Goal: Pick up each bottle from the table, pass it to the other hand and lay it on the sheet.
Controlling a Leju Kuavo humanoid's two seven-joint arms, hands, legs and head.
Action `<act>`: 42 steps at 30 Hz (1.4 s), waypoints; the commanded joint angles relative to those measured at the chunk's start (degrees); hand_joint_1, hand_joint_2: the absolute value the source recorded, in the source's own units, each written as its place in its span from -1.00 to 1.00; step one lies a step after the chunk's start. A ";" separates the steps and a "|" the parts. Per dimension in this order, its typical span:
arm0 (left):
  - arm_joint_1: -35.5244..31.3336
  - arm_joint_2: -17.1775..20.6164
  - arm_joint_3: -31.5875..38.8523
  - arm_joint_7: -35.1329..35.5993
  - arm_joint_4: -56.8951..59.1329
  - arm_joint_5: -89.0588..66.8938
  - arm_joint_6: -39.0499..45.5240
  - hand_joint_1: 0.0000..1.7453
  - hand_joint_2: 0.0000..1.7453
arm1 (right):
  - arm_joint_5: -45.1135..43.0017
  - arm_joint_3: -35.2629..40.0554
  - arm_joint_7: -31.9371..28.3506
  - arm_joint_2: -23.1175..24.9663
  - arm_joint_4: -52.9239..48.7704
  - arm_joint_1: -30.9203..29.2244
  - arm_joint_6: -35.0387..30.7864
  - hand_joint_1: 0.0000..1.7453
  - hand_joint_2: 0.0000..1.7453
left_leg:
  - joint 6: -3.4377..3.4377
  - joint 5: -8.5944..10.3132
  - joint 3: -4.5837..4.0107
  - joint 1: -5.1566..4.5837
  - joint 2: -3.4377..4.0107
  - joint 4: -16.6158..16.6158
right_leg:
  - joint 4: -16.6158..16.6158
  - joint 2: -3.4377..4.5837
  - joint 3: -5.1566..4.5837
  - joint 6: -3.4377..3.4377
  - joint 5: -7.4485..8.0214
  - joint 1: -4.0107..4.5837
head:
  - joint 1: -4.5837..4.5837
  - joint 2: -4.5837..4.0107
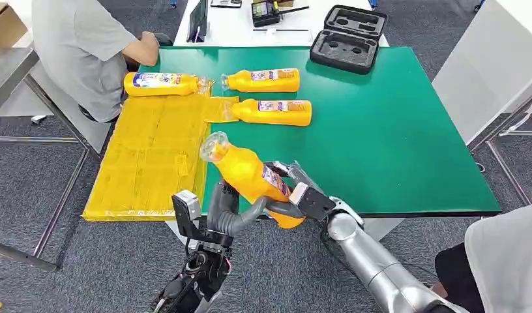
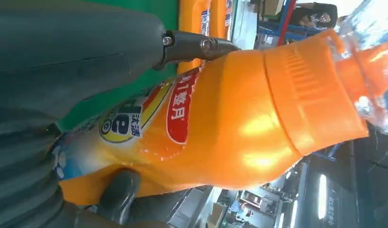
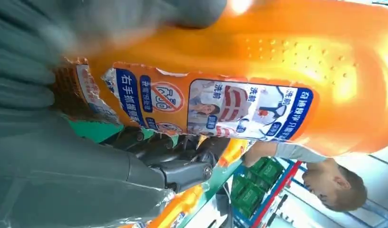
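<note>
A: Start nearest the robot. What have the hands got?

B: The right has one orange bottle (image 1: 250, 177), held above the near edge of the green surface (image 1: 407, 137). The left hand (image 1: 229, 207) is open around its upper body, thumb under and fingers (image 2: 197, 45) over the top, as the left wrist view shows. The right hand (image 1: 295, 192) grips the base end, its fingers against the torn label.

A: So mid-handover?

B: I'd judge so. The bottle tilts, clear cap up and away from both hands, toward the yellow sheet (image 1: 146, 163) lying just beyond the left hand.

A: What could go wrong?

B: If the right hand lets go before the left grip is firm, the smooth plastic could slide through the fingers; the heavy base hangs low, so it might pivot and drop off the surface edge. If both pull at once, it could twist.

A: And farther out?

B: Past the hands lie three more bottles: one (image 1: 160, 83) on the sheet's far end, two (image 1: 271, 112) (image 1: 262, 80) on the surface with their caps at the sheet's edge. A careless lay-down could roll into them. A seated person (image 1: 81, 39) is by the far corner, a black case (image 1: 349, 38) beyond.
</note>
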 commanded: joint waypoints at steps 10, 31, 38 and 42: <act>-3.59 1.27 -1.16 0.17 5.51 2.69 -3.24 -1.00 1.00 | 0.33 1.60 0.15 1.30 2.18 -3.13 1.53 1.00 1.00 | -0.08 -0.07 0.20 0.04 0.05 -0.02 | -0.03 0.04 0.18 -0.08 -0.06 0.04 | 0.00 0.00; -2.18 3.45 0.95 0.24 2.27 1.77 -2.94 -1.00 1.00 | 1.04 0.76 0.15 -0.50 -0.73 2.90 -3.47 0.98 1.00 | -0.12 -0.14 0.38 0.07 0.04 -0.06 | -0.08 0.02 0.36 -0.12 -0.12 0.08 | 0.00 0.00; -2.83 3.03 0.48 0.99 2.42 0.90 -3.28 -1.00 1.00 | 0.59 -0.70 0.15 -1.50 -2.44 3.97 -3.81 0.82 1.00 | -0.08 -0.08 0.19 0.03 -0.01 -0.02 | -0.03 -0.02 0.18 -0.08 -0.08 0.04 | 0.00 0.00; -3.01 2.84 -0.61 0.92 3.41 -0.09 -4.09 -1.00 1.00 | 0.35 -1.26 0.15 -1.89 -4.19 5.04 -3.78 0.78 1.00 | -0.10 -0.12 0.29 0.05 -0.01 -0.03 | -0.05 -0.02 0.29 -0.10 -0.12 0.06 | 0.00 0.00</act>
